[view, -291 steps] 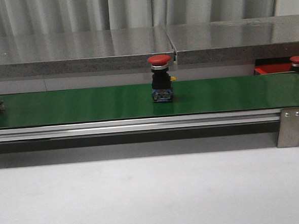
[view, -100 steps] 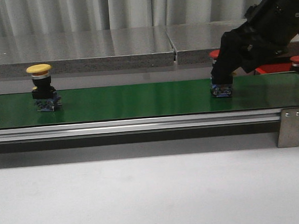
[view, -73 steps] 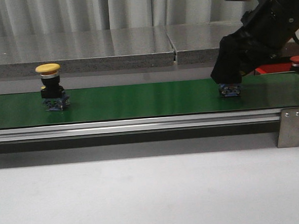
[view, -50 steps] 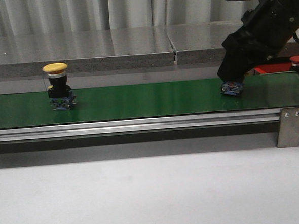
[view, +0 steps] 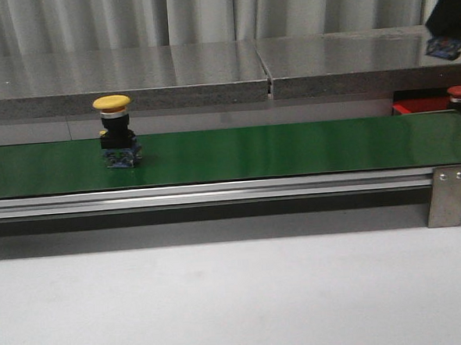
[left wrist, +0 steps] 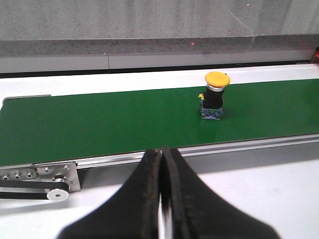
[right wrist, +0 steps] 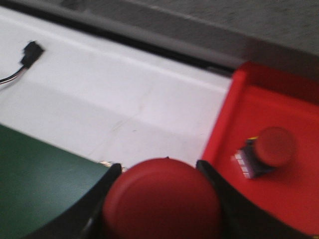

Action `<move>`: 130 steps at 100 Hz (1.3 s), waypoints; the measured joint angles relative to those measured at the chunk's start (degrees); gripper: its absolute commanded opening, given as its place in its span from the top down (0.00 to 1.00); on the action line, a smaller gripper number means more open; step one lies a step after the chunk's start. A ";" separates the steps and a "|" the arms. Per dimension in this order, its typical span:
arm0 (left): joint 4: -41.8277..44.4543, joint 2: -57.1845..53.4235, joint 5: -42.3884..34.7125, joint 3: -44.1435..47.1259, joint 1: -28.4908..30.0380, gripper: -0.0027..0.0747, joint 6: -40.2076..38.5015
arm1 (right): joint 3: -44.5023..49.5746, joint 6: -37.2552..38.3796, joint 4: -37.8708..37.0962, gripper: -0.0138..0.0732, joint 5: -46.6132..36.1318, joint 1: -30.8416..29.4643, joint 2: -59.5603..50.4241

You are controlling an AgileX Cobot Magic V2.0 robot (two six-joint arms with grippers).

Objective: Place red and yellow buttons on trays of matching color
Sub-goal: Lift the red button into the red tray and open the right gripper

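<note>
Two grippers shared the work. Nearest us, our left gripper waited clenched and empty before the green belt, where a yellow button rode. Farther off, our right gripper gripped a red button; next we would lower it onto the red tray, clear of the button already there.

An industrial test bench or automation lab is suggested. A long green conveyor belt is mounted on an aluminium rail with a bolted metal bracket. Grey stone-like slabs and a pale pleated curtain are seen behind it.
</note>
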 measured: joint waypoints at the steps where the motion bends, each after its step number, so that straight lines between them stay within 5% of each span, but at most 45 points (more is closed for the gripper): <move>1: 0.00 0.00 0.00 0.00 0.00 0.99 0.00 | -0.29 0.11 -0.18 0.86 0.10 -0.27 0.10; 38: 0.00 0.00 0.00 0.00 0.00 0.99 0.00 | -12.23 2.47 -9.48 0.86 0.81 -7.27 11.85; 86: 0.00 0.00 0.00 0.00 0.00 0.99 0.00 | -23.62 2.79 -13.54 0.86 0.10 -7.50 25.14; 130: 0.00 0.00 0.00 0.00 0.00 0.99 0.00 | -24.43 2.79 -15.33 0.86 -2.27 -7.50 30.07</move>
